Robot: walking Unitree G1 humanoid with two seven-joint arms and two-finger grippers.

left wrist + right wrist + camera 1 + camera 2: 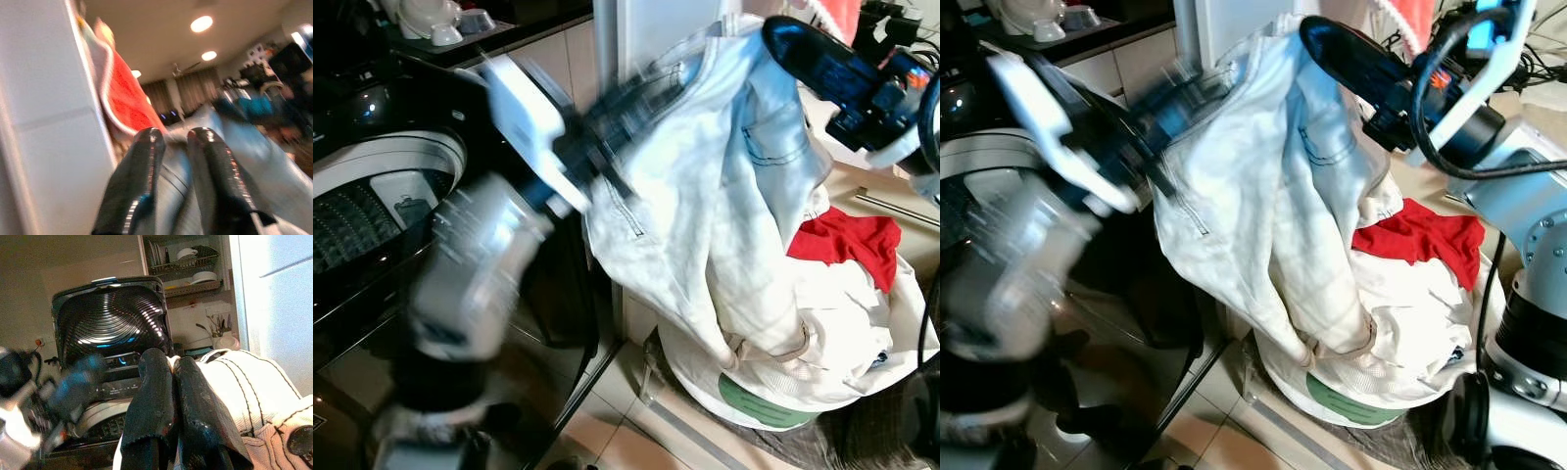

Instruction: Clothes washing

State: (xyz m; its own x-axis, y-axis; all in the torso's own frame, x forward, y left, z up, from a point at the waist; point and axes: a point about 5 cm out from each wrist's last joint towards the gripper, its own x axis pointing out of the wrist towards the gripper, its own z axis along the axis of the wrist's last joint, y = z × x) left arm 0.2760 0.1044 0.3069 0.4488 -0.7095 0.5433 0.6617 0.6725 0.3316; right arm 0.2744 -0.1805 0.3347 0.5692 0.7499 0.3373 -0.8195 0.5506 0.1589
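Observation:
A pale, washed-out pair of jeans [705, 196] hangs lifted by my right gripper, its lower end still trailing into the white laundry basket [773, 406]. My left gripper [610, 132], blurred by motion, is open at the garment's left edge; the left wrist view shows both black fingers [146, 161] apart. My right gripper [781, 37] is shut on the top of the jeans near the waistband [244, 382]. The open top-loading washing machine [382, 196] stands to the left, its drum below my left arm.
A red garment [847, 240] and white laundry lie in the basket. The washer's raised lid [112, 318] stands behind the drum. A white cabinet panel [646, 29] rises behind the jeans. Tiled floor [626, 431] runs between washer and basket. Dishes [440, 20] sit on a counter behind.

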